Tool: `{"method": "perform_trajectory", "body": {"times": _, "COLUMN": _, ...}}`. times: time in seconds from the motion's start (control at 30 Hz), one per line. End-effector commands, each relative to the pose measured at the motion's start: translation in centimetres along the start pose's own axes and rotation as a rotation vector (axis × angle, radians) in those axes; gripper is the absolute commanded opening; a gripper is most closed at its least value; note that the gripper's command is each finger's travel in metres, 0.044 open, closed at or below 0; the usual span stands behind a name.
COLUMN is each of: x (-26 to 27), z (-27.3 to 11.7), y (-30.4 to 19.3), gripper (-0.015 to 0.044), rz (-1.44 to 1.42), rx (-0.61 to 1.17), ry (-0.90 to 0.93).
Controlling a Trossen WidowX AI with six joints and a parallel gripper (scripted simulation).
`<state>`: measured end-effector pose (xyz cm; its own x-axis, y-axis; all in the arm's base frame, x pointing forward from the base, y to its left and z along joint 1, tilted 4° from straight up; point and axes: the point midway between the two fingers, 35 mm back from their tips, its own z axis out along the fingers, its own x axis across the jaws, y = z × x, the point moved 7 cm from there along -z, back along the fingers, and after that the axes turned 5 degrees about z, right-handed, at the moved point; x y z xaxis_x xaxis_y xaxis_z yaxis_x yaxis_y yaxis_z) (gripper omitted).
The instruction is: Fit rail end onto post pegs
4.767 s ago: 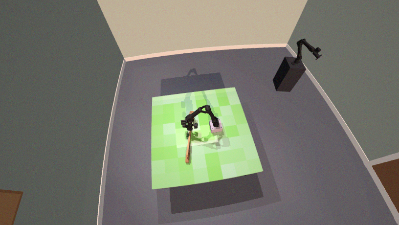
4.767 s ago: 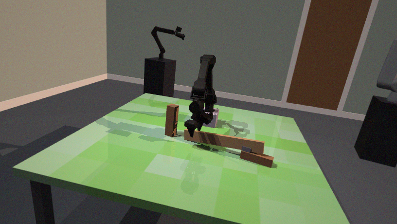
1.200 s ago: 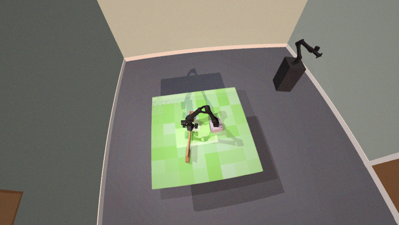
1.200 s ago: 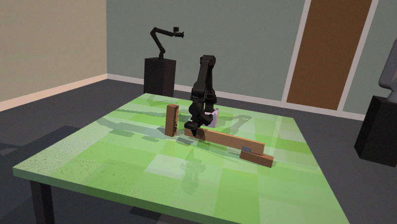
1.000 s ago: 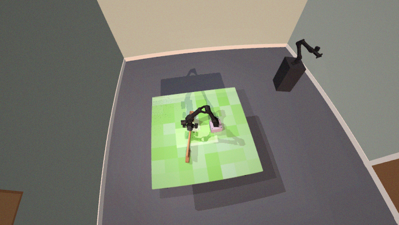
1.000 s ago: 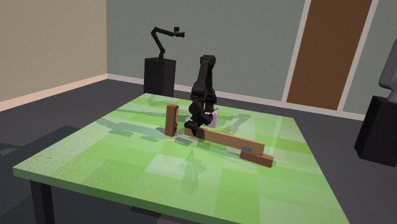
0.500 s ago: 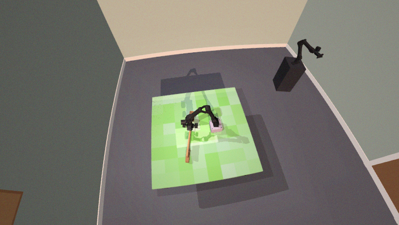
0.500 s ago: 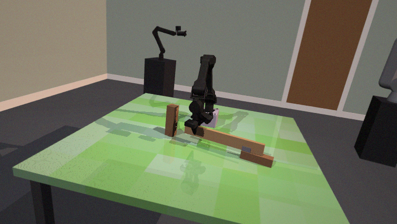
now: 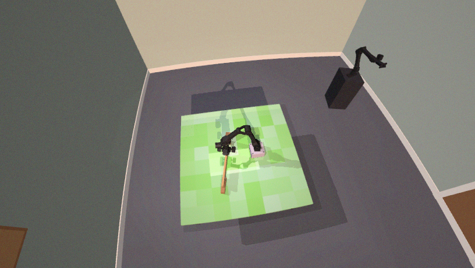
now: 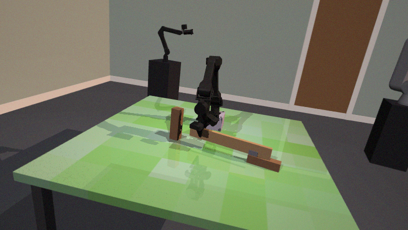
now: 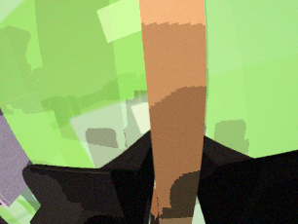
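Observation:
The wooden rail [image 9: 224, 170] [image 10: 234, 142] [image 11: 175, 58] is held near its post-side end, which hangs above the table and apart from the post. Its far end sits at the grey bracket [image 10: 253, 153] on the low footboard block [image 9: 222, 191] [image 10: 264, 164]. The rail looks roughly level; slight tilt is hard to judge. The short post [image 10: 174, 124] [image 9: 227, 133] stands upright, with a small gap to the rail end. Its pegs are not clearly visible. My gripper [image 10: 200, 133] [image 11: 168, 132] is shut on the rail from above, one finger on each side. The rail's holes are hidden.
The arm's pink base [image 9: 257, 154] [image 10: 222, 120] stands on the green checkered table [image 9: 196, 212] [image 10: 114, 171], to one side of the rail. A second arm stands on a dark pedestal [image 9: 344, 88] [image 10: 163, 78] away from the table.

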<state>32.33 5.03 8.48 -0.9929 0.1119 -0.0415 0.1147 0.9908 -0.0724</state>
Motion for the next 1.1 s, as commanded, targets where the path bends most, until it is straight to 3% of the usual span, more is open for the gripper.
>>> {"method": "perform_trajectory", "body": {"times": 0.0, "x": -0.20, "z": -0.26, "y": 0.10, "gripper": 0.0000, "rz": 0.002, "rx": -0.008, "ry": -0.012}}
{"method": "perform_trajectory", "body": {"times": 1.07, "x": 0.07, "z": 0.02, "y": 0.07, "gripper": 0.0000, "rz": 0.002, "rx": -0.008, "ry": -0.011}}
